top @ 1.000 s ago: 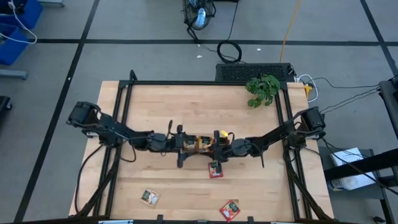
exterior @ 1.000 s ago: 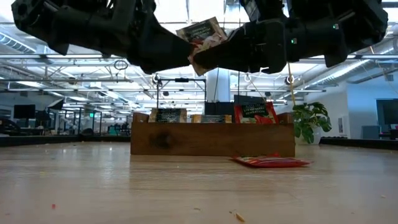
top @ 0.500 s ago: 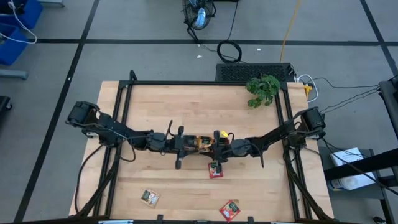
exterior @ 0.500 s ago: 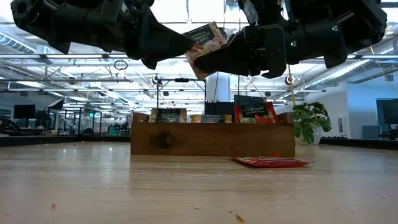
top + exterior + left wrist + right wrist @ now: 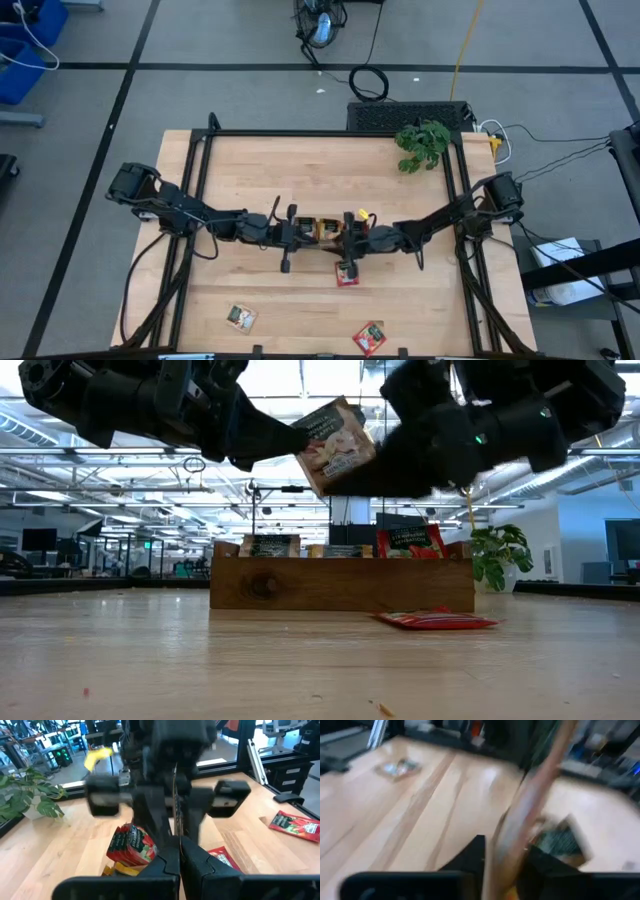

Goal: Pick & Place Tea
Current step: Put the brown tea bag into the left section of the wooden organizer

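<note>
A pale tea sachet is pinched between the shut fingers of the left gripper above the brown tray; the right gripper meets it from the other side, its grasp hidden. A hand-over appears under way; next, one clean release is called for.

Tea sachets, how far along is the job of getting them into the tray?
Done: several sachets stand in the tray. In hand: the left gripper pinches one sachet in the air above the tray, with the right gripper close against it. Left: three loose sachets on the table, one beside the tray, one near the front edge, another right of it.
</note>
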